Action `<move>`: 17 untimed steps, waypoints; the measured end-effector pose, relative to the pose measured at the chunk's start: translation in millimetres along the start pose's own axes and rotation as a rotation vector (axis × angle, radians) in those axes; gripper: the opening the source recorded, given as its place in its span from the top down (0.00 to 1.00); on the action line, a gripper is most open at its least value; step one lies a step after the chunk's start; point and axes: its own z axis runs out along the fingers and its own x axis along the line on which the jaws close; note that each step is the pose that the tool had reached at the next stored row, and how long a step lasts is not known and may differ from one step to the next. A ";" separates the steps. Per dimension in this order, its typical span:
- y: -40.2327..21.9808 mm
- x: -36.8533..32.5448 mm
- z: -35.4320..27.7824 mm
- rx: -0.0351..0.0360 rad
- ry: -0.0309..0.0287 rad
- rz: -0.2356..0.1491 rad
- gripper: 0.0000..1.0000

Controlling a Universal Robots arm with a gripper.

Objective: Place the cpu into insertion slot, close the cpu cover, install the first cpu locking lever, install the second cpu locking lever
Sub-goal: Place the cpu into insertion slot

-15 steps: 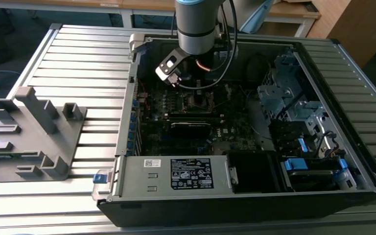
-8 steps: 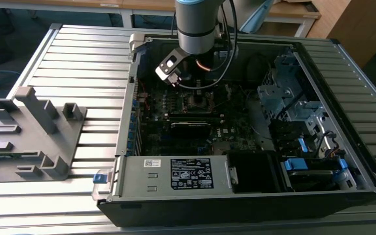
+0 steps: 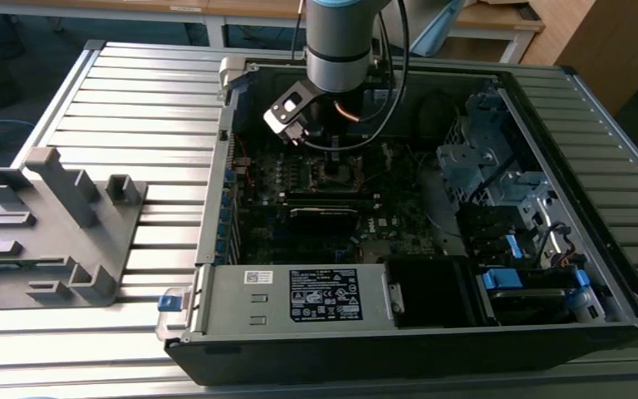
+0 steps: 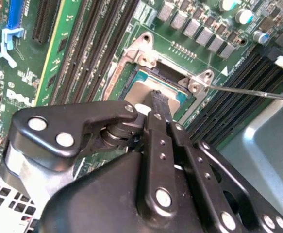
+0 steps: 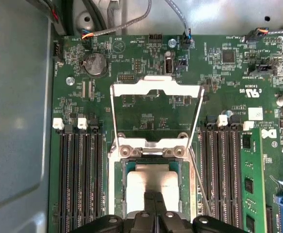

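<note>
cpu (image 5: 136, 184) seems seated in socket (image 5: 116, 184); gripper (image 5: 155, 196) pinched closed, empty, tips on it. cpu cover (image 5: 156, 85) open, locking lever (image 4: 250, 91) unlatched

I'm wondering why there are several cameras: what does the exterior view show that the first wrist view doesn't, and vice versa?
The exterior view adds the whole computer case, the arm, and a grey stand on the slatted table. The first wrist view adds the open metal cover, the grey chip under the tool, and a coin battery. Both show the circuit board.
</note>
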 end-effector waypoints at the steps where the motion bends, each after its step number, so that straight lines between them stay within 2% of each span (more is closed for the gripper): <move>1: 0.9 0.1 0.1 0.0000 0.0002 0.000 0.89; 4: 4.6 0.1 0.4 -0.0001 0.0002 0.000 0.89; 17: 4.5 0.0 3.4 0.0003 -0.0005 0.000 0.89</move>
